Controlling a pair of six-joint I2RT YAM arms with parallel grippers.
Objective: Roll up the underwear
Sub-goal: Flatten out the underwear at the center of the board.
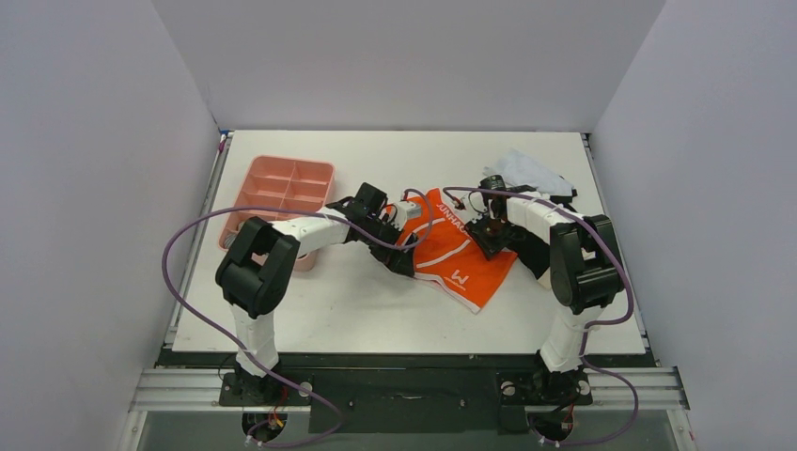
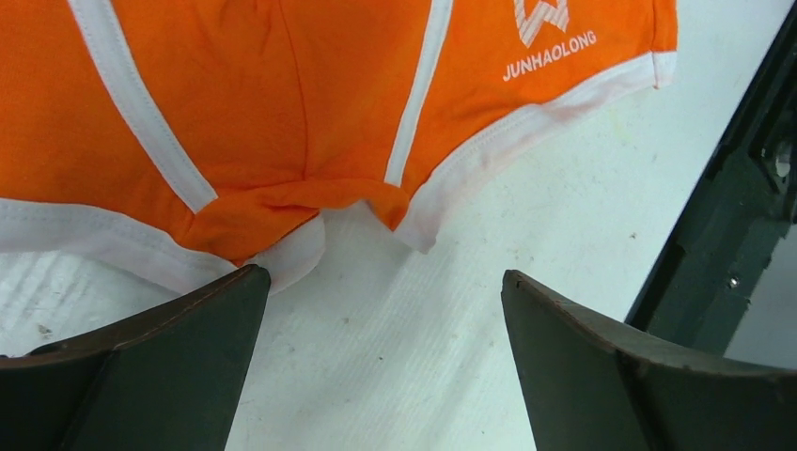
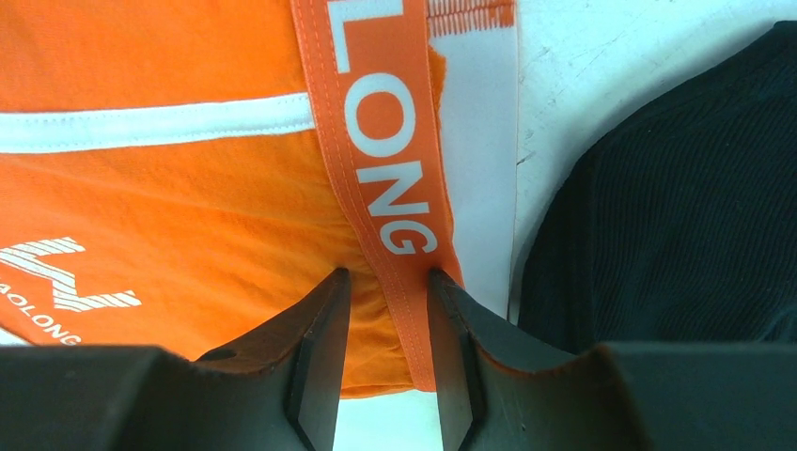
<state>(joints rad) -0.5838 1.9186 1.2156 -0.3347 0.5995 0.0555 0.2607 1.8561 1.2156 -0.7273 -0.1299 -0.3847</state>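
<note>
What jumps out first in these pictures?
The bright orange underwear lying in the middle of the table. The right claw stands slightly open over its waistband, while the left claw hangs open at its edge. A pink tray sits on the table's left side.

Our L arm [image 1: 315, 228] bends at the elbow & reaches inward, wrist pitched down. L gripper [image 2: 381, 282] stands wide apart, both fingers [image 2: 179, 348] low w/ nothing btwn them. The hem of the orange underwear [image 2: 235, 113] lies just ahead of the tips. Our R arm [image 1: 575, 252] folds inward too, wrist tipped down. R gripper [image 3: 388, 277] is nearly closed, its fingers [image 3: 315, 357] slightly apart over the waistband [image 3: 385, 169], which runs up btwn the tips & on past them.
</note>
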